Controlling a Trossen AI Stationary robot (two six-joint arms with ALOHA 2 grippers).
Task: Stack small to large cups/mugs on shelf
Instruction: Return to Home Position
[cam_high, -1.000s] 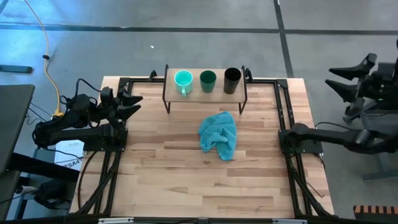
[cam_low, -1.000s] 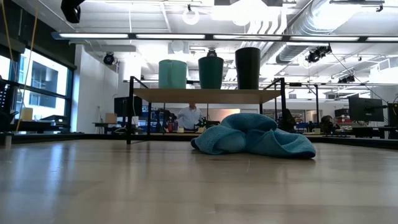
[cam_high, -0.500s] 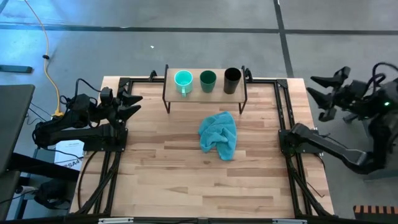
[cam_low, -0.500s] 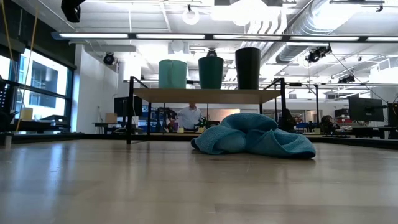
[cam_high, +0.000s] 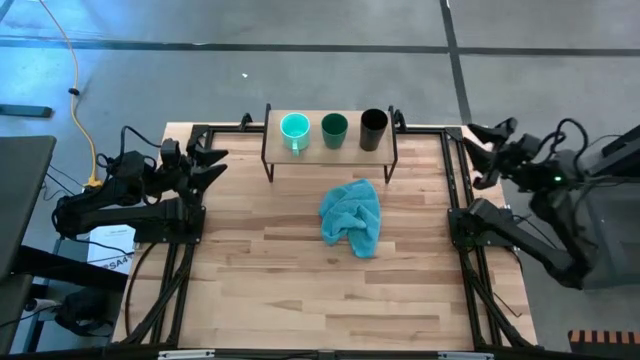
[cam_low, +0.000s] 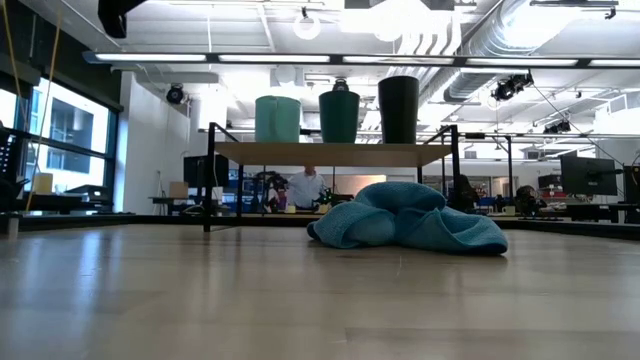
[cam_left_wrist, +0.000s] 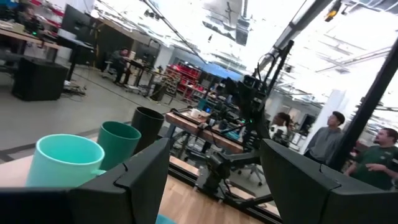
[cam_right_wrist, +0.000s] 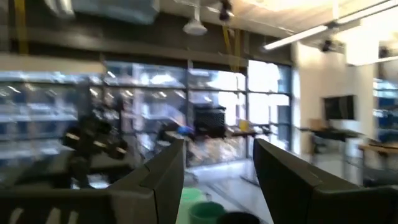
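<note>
Your mug (cam_high: 294, 128), green cup (cam_high: 334, 126) and black cup (cam_high: 373, 124) stand small-to-large on the shelf (cam_high: 330, 150), and the left claw (cam_high: 212, 165) and right claw (cam_high: 482, 152) are open and empty above the table's (cam_high: 290, 290) sides.

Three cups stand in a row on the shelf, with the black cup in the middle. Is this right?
Not quite. The high view shows the dark green cup in the middle of the row on the shelf; the black cup stands at one end, the turquoise mug at the other.
</note>
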